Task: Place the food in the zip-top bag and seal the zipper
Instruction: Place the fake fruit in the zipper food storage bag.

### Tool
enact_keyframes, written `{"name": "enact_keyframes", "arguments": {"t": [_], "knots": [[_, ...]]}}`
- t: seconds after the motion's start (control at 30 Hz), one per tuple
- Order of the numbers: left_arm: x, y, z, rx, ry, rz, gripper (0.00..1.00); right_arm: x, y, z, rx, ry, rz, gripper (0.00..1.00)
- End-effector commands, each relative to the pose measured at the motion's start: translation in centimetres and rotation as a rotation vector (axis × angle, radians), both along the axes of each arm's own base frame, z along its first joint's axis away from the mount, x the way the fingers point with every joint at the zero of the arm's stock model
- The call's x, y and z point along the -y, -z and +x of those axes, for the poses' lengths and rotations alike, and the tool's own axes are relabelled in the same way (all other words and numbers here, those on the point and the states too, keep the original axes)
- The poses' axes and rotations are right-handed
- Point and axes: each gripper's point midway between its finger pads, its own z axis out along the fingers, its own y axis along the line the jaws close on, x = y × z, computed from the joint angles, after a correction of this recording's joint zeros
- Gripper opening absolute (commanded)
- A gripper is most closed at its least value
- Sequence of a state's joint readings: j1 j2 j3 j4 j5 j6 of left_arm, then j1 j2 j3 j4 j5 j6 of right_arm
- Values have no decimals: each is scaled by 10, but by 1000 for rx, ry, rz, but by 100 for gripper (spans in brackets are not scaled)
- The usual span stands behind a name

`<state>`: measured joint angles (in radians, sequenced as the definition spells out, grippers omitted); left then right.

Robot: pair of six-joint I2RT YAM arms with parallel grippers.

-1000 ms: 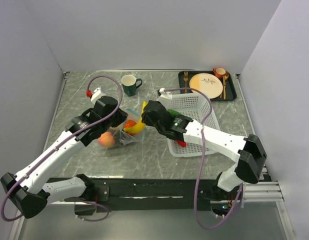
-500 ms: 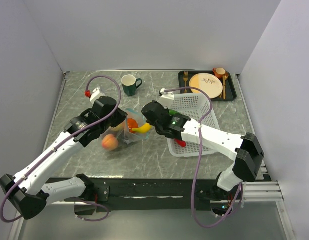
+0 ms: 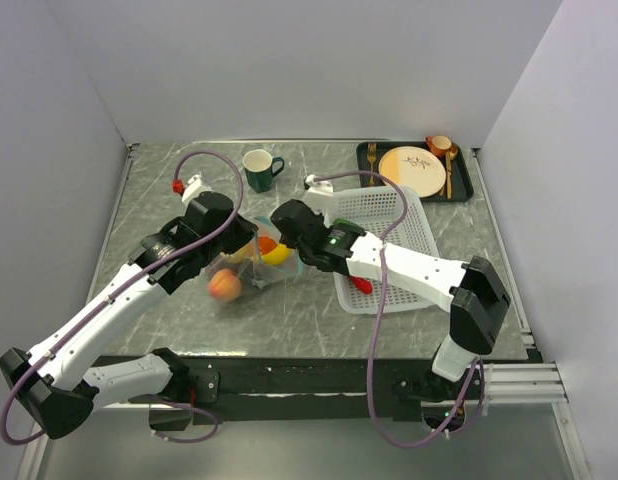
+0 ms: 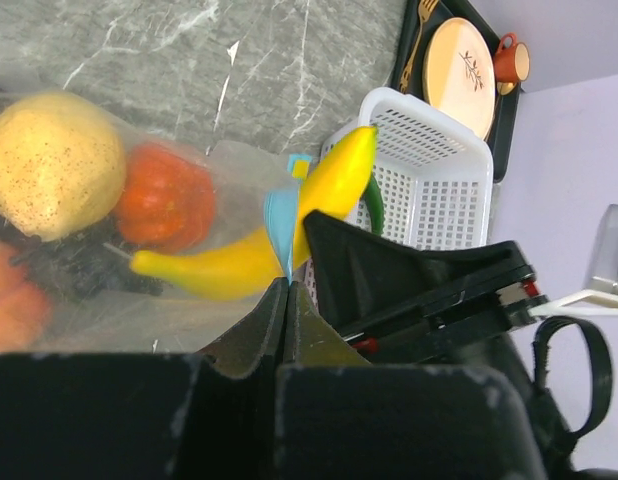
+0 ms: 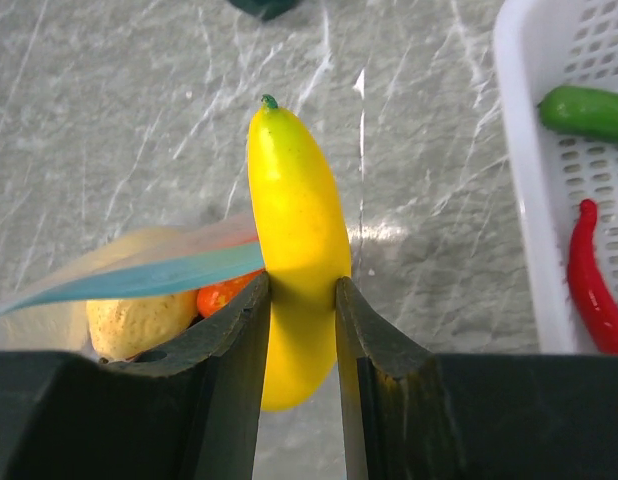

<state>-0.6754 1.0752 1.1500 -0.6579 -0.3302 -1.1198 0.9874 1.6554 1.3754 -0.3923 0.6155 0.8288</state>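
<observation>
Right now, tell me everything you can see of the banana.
Smooth, glossy yellow toy banana, curved, with a small green tip. The right gripper is shut across its middle. Its plain end sits inside the clear zip-top bag beside the orange; the green-tipped end sticks out past the teal zipper, which crosses it.

Banana [image 3: 277, 255] pushed leftward, seemingly deeper into bag [image 3: 249, 276].

The left arm [image 3: 119, 300] reaches forward with its wrist tipped down. The left gripper [image 4: 287, 288] has its jaws pressed together, pinching the zipper [image 4: 281, 225] at their tips. The right arm [image 3: 414, 270] stretches across toward it. The right gripper [image 5: 301, 292], just beside the left claw, clamps the banana [image 5: 294, 220] between part-spread fingers.
</observation>
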Motion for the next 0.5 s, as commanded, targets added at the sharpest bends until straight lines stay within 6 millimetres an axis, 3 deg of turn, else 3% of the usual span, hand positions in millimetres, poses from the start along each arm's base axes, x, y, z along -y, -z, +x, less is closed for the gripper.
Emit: {"name": "enact_keyframes", "arguments": {"t": [0.0,0.13,0.17,0.47], "knots": [[4,-28,6,80,-2,-52,1,-21,-13,-10,39,-47,75,1],[4,-27,9,78,-12,-53,1,-29,-12,-35,51,-135,108,2],[5,-26,9,77,-12,-55,1,-28,-3,-40,41,-158,97,2],[8,-23,13,67,-13,-46,1,-45,-3,-58,43,-307,95,5]]}}
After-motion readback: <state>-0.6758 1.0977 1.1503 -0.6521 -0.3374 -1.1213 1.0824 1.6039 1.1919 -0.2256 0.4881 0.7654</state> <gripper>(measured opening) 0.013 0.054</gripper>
